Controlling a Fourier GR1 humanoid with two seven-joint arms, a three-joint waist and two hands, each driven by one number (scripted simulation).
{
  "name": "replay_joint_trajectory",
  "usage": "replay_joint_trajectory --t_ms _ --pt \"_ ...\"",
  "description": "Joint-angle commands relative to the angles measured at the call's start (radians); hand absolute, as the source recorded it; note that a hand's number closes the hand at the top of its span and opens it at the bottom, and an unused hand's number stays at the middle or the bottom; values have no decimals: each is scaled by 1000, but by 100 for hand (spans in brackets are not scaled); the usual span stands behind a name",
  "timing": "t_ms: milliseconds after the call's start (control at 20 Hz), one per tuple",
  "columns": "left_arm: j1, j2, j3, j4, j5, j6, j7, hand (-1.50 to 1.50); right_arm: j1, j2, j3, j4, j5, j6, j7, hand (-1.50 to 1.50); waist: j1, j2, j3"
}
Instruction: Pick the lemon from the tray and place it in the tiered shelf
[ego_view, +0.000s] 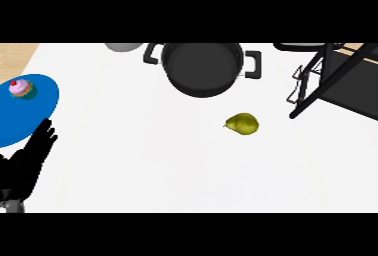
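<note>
One pear (242, 123), yellow-green with a pointed end, lies on the white worktop (148, 165), well right of the left robot hand (33, 150). That robot hand rests with straight fingers, holding nothing, its fingertips at the blue plate (29, 112).

A black pot (201, 67) with two side handles stands at the far middle of the white counter (162, 165), open and dark inside. Just left of it, at the far edge, part of a grey rounded thing (122, 46) shows. On the left a blue plate (29, 112) carries a pink-frosted cupcake (22, 89) near its far rim. A strip of light wood (16, 55) shows in the far left corner
</note>
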Motion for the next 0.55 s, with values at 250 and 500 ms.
replay_joint_trajectory --t_ms 250,500 --pt "20 -12 14 -5 0 4 6 0 319 -246 -379 150 -69 317 -16 -150 -43 -6 2" --pt "49 -5 51 1 13 12 5 0 456 -365 -578 322 -45 469 -139 -150 -72 -12 5"
